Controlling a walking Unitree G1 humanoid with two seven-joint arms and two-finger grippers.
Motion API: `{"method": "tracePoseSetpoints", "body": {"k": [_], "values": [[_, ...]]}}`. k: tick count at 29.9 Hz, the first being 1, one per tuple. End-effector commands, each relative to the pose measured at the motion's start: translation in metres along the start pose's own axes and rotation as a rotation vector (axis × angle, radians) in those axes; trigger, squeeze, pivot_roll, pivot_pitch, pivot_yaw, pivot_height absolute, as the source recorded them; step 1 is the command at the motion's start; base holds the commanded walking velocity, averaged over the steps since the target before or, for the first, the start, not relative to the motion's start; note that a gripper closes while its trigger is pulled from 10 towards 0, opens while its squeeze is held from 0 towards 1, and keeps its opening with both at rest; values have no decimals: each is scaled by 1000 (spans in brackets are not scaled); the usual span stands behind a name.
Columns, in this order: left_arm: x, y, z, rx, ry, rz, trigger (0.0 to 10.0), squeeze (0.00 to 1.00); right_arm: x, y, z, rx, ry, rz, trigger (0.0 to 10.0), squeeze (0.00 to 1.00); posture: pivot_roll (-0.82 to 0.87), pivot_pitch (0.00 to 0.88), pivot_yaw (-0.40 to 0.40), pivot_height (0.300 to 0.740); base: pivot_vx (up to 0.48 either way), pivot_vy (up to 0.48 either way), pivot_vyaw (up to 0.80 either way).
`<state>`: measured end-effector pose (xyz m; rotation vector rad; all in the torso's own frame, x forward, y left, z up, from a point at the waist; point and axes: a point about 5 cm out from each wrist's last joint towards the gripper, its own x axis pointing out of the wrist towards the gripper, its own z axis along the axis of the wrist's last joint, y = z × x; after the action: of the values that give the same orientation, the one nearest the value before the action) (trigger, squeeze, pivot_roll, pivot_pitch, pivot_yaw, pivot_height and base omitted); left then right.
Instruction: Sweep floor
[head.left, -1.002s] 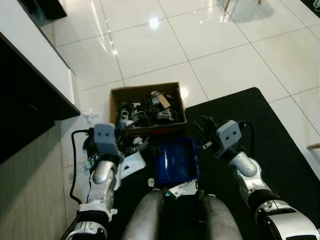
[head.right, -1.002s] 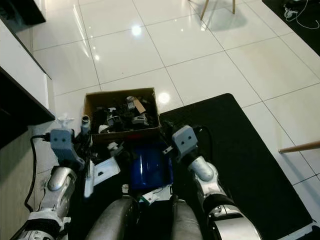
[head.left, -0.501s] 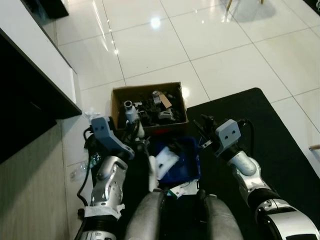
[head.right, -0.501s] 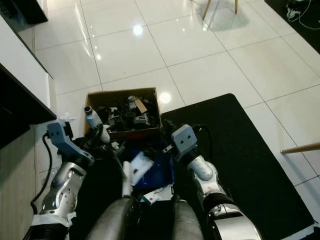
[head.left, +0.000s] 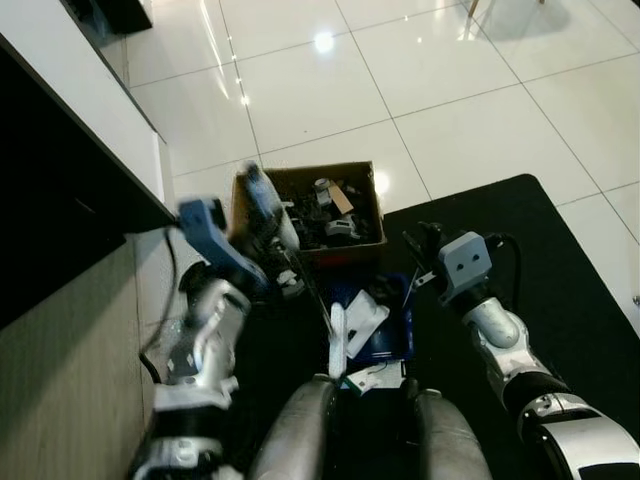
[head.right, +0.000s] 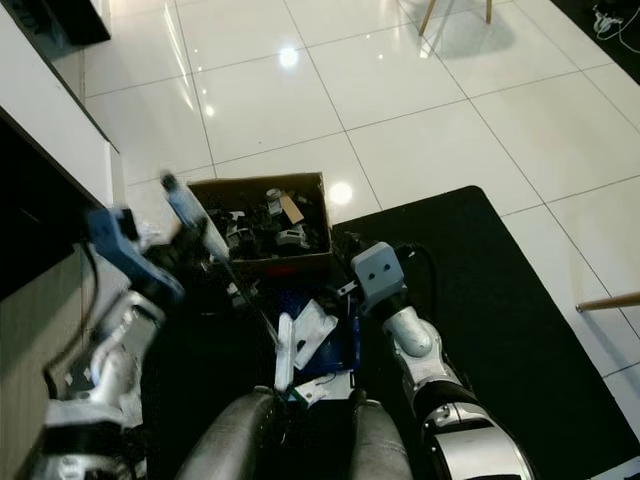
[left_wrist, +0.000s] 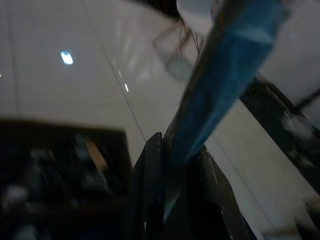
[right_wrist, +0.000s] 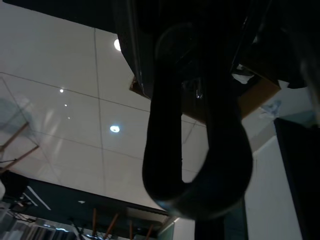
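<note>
Robot's silver legs at the near edge, standing on a black mat that lies over glossy white floor tiles; a blue dustpan sits on the mat just ahead of the legs, with white scraps on it; a small broom with a pale head points down at the pan, its thin handle rising toward the left gripper; left gripper raised and blurred, fingers clenched on the blue handle grip, seen closely in the left wrist view; right gripper hangs just past the dustpan's right side, over the mat; cannot tell whether its fingers are apart or closed, the right wrist view being partly blocked by a dark loop; beyond the pan a brown cardboard box full of dark bits stands on the tiles at the mat's far corner; a dark cabinet with a white top runs along the left; chair legs at the far edge.
</note>
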<state>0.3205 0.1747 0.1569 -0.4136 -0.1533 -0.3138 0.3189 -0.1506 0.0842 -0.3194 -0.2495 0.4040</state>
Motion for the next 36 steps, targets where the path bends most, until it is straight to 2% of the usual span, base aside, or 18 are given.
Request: {"method": "tracePoseSetpoints", "body": {"k": [1,8,14,19,22,25,28,30,33,36], "values": [[-1,12,14,51,-53,43,10000,0,-6,-8,-5,-44,33,-8,10000,0,72,277,81,740,0,0,0],[3,26,42,170,-108,90,10000,0,-5,-9,-3,-39,20,-8,10000,0,67,277,89,740,0,0,0],[0,37,51,264,-109,123,10000,0,-5,-11,-2,-56,17,-4,10000,0,67,284,93,740,0,0,0],[-2,49,62,296,-137,176,10000,0,-4,-16,-2,-66,25,-8,10000,0,70,299,95,740,0,0,0],[0,56,69,354,-157,224,10000,0,-3,-19,-1,-74,29,-7,10000,0,71,310,96,740,0,0,0],[3,60,67,404,-158,261,10000,0,-2,-21,0,-79,27,-9,10000,0,72,320,96,740,0,0,0],[8,61,60,413,-153,284,10000,0,-1,-24,2,-84,19,-15,10000,0,61,342,94,740,0,0,0],[16,63,45,348,-134,321,10000,0,2,-28,6,-91,0,-22,10000,0,42,365,95,740,0,0,0],[21,63,36,327,-107,333,10000,0,4,-30,9,-96,-15,-25,10000,0,26,382,96,740,0,0,0],[27,61,24,341,-63,333,10000,0,6,-35,14,-104,-39,-29,10000,0,1,406,99,740,0,0,0]]}}
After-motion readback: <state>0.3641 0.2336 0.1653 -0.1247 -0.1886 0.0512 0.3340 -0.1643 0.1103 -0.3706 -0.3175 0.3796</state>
